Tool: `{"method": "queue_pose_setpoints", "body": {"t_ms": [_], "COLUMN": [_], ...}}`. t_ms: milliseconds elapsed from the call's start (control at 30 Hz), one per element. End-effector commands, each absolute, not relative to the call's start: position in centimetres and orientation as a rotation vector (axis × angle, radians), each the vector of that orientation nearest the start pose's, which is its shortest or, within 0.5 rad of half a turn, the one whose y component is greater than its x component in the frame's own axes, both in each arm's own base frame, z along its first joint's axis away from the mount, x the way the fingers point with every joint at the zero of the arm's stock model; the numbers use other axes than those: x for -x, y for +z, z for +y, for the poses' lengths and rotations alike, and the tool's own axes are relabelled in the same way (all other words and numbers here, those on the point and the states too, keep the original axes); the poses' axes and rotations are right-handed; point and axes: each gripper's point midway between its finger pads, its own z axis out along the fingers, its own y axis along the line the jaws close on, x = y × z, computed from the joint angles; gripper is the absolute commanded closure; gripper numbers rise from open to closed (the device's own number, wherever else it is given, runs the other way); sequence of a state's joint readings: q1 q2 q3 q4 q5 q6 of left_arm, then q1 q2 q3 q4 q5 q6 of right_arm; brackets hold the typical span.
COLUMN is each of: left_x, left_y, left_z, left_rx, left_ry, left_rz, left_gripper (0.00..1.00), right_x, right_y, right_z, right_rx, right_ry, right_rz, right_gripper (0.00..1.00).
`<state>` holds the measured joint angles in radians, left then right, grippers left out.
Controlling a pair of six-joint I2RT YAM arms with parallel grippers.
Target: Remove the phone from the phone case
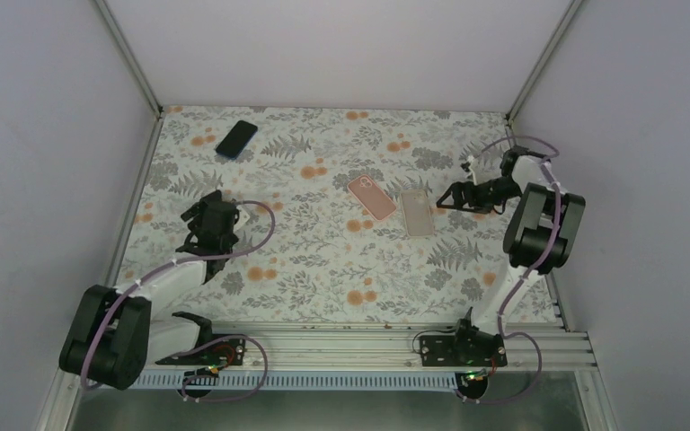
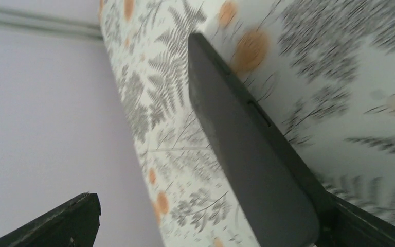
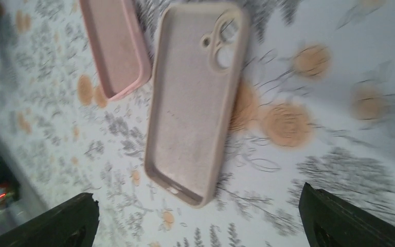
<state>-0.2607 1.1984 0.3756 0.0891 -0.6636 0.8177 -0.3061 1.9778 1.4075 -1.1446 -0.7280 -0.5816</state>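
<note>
Top external, phone (image 1: 236,138) lying diagonally, far-left

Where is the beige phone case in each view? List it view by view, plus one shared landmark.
Top external: beige case lies right of centre.
Left wrist: not in it.
Right wrist: centre of the picture, open side up.
Landmark: pink case beside it in both of those views; floral cloth shows in all three.

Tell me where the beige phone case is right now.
In the top view the beige phone case lies on the right half of the floral table, between the pink phone case and the right gripper.
</note>
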Motion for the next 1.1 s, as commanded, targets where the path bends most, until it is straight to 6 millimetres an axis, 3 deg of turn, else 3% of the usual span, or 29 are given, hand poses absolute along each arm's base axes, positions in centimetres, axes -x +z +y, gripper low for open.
{"method": "queue_pose_setpoints", "body": {"t_ms": [0, 67, 167, 333, 467, 533, 600, 733, 800, 933, 1067], "left_x": [-30.2, -30.5, -30.6, -30.3, -28.3, -28.5, -29.2, -30.5, -31.8, -33.6, -33.8], "left_y": [8.3, 9.2, 8.9, 9.8, 9.8, 11.8, 15.0, 23.0, 25.4, 27.8, 29.8], "left_z": [-1.3, -2.2, -3.3, -6.2, -10.1, -11.4, -12.6, -14.4, -14.0, -12.3, -10.7], "left_rx": [-0.9, -0.896, -0.951, -1.039, -1.223, -1.201, -1.155, -1.063, -0.995, -0.885, -0.828], "left_ry": [0.704, 0.649, 0.586, 0.383, 0.082, 0.003, -0.057, -0.179, -0.171, -0.22, -0.233], "left_rz": [2.2, 2.17, 2.178, 2.151, 2.14, 2.08, 1.997, 1.823, 1.813, 1.836, 1.797], "left_gripper": [0.0, 0.0, 0.0, 0.0, 0.0, 0.0, 0.0, 0.0, 0.0, 0.0, 0.0], "right_x": [-38.3, -38.5, -38.0, -37.8, -38.3, -39.3, -40.3, -39.9, -39.0, -37.8, -36.3], "right_y": [10.2, 10.9, 10.6, 11.7, 13.4, 15.9, 20.4, 28.1, 30.8, 33.9, 34.4], "right_z": [-2.7, -3.1, -3.1, -4.1, -5.6, -6.1, -5.7, -1.8, 0.6, 1.6, 1.5], "right_rx": [0.241, 0.248, 0.28, 0.349, 0.427, 0.452, 0.475, 0.543, 0.593, 0.487, 0.41], "right_ry": [0.668, 0.602, 0.597, 0.453, 0.278, 0.167, 0.064, 0.009, 0.035, 0.077, 0.067], "right_rz": [2.695, 2.688, 2.724, 2.726, 2.695, 2.599, 2.433, 2.166, 2.067, 1.923, 1.829], "right_gripper": [0.0, 0.0, 0.0, 0.0, 0.0, 0.0, 0.0, 0.0, 0.0, 0.0, 0.0]}}
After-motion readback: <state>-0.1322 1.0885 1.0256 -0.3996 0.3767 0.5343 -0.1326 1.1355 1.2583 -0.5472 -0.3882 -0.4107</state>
